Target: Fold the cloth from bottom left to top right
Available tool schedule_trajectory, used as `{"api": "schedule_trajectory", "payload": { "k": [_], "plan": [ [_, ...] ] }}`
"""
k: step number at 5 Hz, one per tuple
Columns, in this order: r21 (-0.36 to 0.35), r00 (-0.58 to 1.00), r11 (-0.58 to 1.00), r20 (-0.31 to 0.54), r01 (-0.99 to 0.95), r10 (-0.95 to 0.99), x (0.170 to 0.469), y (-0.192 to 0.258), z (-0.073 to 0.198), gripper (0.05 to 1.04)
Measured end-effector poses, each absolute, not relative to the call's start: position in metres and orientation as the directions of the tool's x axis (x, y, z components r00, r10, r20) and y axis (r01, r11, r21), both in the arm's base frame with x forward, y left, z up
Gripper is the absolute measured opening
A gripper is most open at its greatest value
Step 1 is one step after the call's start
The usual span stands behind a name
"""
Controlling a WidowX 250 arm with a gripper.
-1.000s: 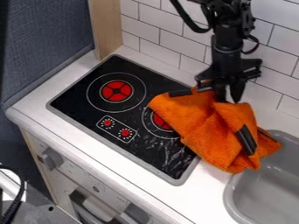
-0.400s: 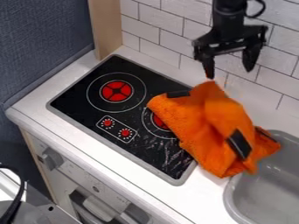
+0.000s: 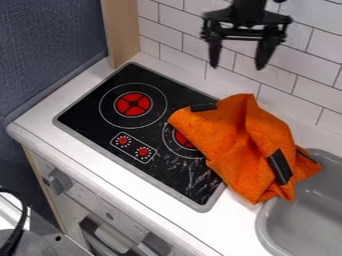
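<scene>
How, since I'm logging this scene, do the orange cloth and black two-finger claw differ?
The cloth lies rumpled over black stovetop and grey sink rim; the claw hangs above, empty. The cloth is mostly orange; the claw is all black. Both show black, the cloth on patches.

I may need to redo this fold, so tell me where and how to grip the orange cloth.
I'd pinch the orange cloth by its raised peak, coming down from above. The fabric stands up there in a ridge that fingers could likely straddle, and the open gripper hangs above it.
</scene>
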State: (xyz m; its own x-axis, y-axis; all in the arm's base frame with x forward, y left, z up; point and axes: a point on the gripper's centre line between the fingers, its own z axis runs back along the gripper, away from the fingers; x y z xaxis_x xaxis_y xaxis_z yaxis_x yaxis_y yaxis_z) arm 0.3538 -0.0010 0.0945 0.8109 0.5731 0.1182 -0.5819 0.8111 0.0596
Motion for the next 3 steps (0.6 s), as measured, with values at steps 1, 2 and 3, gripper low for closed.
{"api": "schedule_trajectory", "payload": {
  "k": [1, 2, 3],
  "plan": [
    [0.095, 0.804, 0.798, 0.088, -0.595, 0.588, 0.336, 0.03, 0.07, 1.0],
    [0.078, 0.79, 0.786, 0.057, -0.613, 0.61, 0.317, 0.061, 0.054, 1.0],
    [0.043, 0.84, 0.839, -0.009, -0.542, 0.543, 0.298, 0.076, 0.042, 1.0]
  ]
}}
